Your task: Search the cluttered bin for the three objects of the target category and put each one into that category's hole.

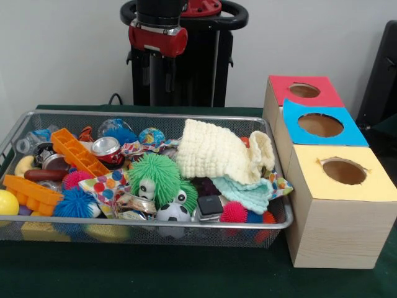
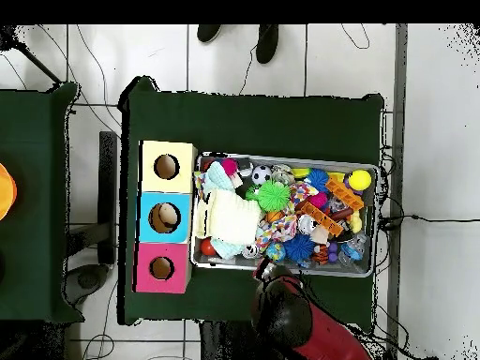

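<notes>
1. Pincer state cannot be told: the gripper (image 1: 157, 68) hangs raised behind the far rim of the wire mesh bin (image 1: 37, 231), its lower parts lost against the black pedestal (image 1: 198, 62)
2. From above, the red arm (image 2: 281, 314) sits just at the bin's (image 2: 377, 220) robot-side edge
3. One crushed clear bottle (image 1: 31, 141) lies in the bin's far left corner in the front view, beside an orange tray (image 1: 77, 152); other bottles cannot be made out
4. A cream knitted cloth (image 1: 214, 152) covers the bin's end nearest the boxes, with a green fuzzy ball (image 1: 160, 177) beside it
5. Three boxes with holes, red (image 1: 304, 91), blue (image 1: 321, 126) and yellow (image 1: 343, 172), line up just beside the bin
</notes>
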Controlling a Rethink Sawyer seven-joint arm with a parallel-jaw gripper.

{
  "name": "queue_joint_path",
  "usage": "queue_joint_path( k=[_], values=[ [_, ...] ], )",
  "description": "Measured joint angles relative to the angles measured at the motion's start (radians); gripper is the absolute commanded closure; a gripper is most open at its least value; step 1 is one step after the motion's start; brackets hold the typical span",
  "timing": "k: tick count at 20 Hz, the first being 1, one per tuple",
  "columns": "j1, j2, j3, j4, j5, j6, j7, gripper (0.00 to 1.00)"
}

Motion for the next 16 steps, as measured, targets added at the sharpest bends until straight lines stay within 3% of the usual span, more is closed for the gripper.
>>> queue_joint_path(
  k=[5,16],
  values=[
    [-0.029,0.001,0.007,0.048,-0.017,-0.026,0.000,0.00],
    [-0.182,0.061,0.012,0.078,-0.045,-0.026,0.000,0.00]
  ],
)
